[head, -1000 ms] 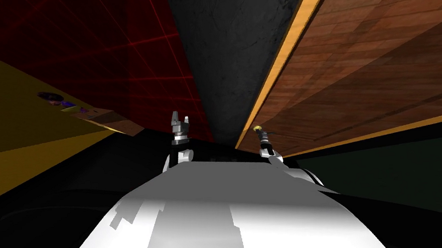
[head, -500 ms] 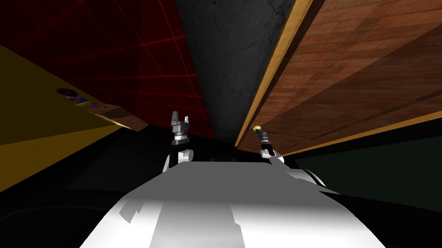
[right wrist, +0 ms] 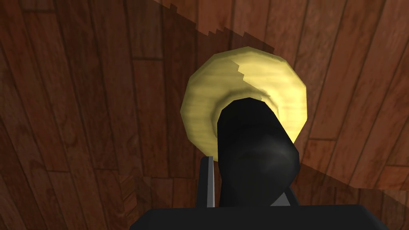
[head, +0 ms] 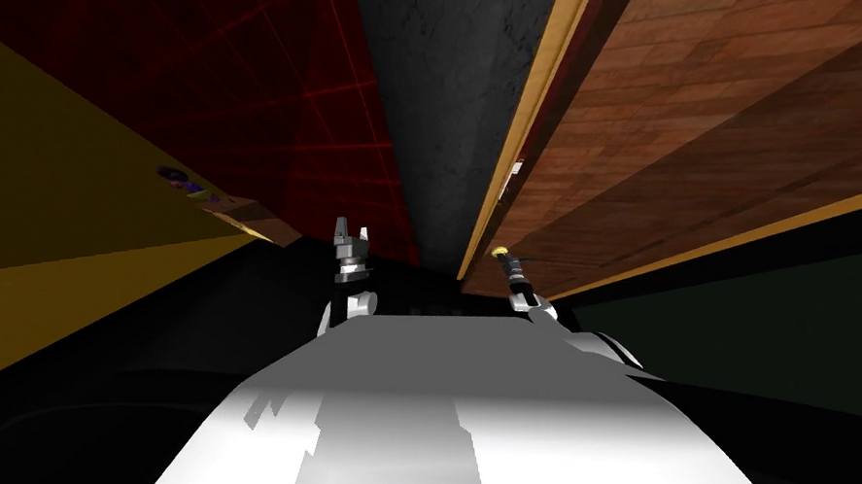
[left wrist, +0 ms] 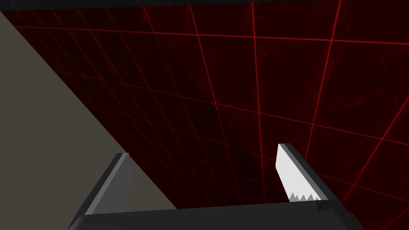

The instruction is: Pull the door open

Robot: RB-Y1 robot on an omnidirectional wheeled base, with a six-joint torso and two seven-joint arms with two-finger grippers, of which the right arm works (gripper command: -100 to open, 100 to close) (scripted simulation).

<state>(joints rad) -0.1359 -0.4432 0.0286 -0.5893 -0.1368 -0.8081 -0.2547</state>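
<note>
Wooden door; right gripper pinches its black handle; left gripper spread.

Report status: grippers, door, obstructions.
Right gripper shut on black door handle. Left gripper open, free. Wooden door cracked at frame. No obstruction seen.

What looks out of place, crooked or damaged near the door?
Nothing stands out. The wooden door sits slightly ajar from its yellow frame, and the right gripper is shut on the dark handle; both look intact.
</note>
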